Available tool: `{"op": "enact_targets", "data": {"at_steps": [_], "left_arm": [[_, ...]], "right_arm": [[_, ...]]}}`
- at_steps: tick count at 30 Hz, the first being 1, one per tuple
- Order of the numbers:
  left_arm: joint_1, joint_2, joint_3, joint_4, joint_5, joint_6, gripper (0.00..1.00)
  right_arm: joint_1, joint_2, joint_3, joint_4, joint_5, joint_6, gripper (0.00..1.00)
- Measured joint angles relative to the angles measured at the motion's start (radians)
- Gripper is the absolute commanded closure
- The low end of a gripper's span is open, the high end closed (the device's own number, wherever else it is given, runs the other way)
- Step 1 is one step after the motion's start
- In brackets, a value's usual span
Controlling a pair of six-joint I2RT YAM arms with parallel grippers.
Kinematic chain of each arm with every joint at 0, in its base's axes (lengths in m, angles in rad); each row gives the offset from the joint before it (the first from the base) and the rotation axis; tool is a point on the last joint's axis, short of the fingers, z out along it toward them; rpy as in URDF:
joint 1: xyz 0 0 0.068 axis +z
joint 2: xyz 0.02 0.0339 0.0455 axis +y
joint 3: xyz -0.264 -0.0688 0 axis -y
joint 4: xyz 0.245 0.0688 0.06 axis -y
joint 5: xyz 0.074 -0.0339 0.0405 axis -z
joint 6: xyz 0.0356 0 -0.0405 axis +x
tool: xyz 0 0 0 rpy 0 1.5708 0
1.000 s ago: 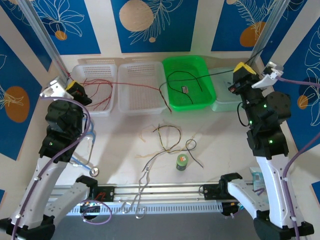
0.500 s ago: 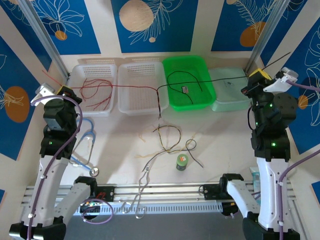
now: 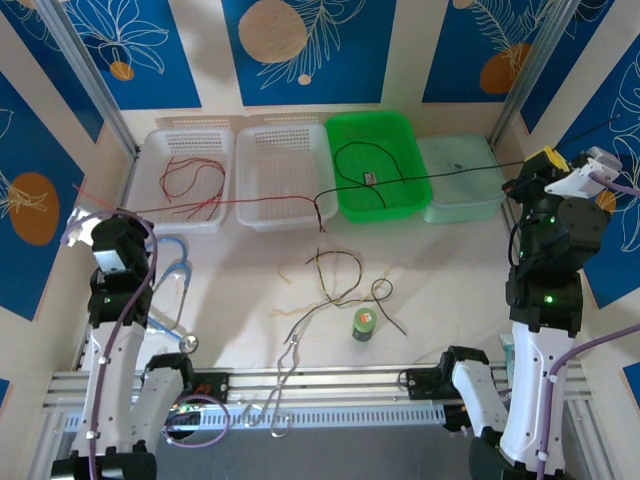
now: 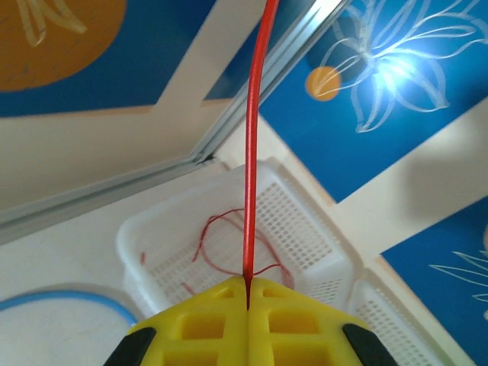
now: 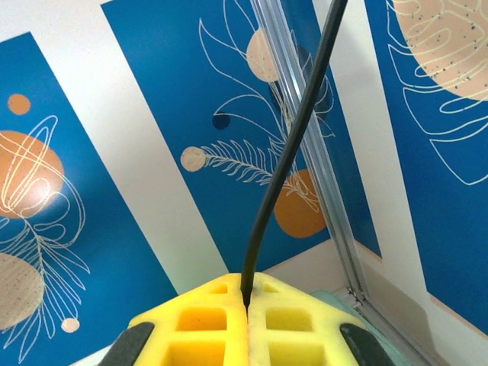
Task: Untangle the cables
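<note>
Thin red cable point(image 3: 230, 201) pulled tight over the white baskets point(image 3: 285, 130), meeting a tight black cable point(image 3: 430, 176) over the green tray point(image 3: 345, 125), red loops point(image 3: 185, 178) in the left basket, tan and black cables point(image 3: 340, 256) curled loose on the table point(image 3: 450, 270).

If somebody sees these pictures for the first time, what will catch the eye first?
First comes the long line stretched above the far trays. A red wire pinched in the shut left gripper meets a black wire pinched in the shut right gripper, near the right end of the second white basket. Next come the bright green tray at the back and a loose tangle of thin wires in the middle of the table.
</note>
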Motion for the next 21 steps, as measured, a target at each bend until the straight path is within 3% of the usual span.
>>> {"op": "enact_targets", "data": {"at_steps": [7,14,21], "left_arm": [[0.123,0.003,-0.112,-0.017,0.069,-0.041,1.00],[0.154,-0.008,-0.124,-0.005,0.115,-0.053,1.00],[0.156,0.023,-0.102,0.036,0.253,-0.087,1.00]], "right_arm": [[-0.009,0.000,0.000,0.001,0.035,-0.034,1.00],[-0.018,0.000,0.000,0.000,0.037,-0.034,1.00],[-0.019,0.024,0.001,0.001,0.000,-0.006,1.00]]}}
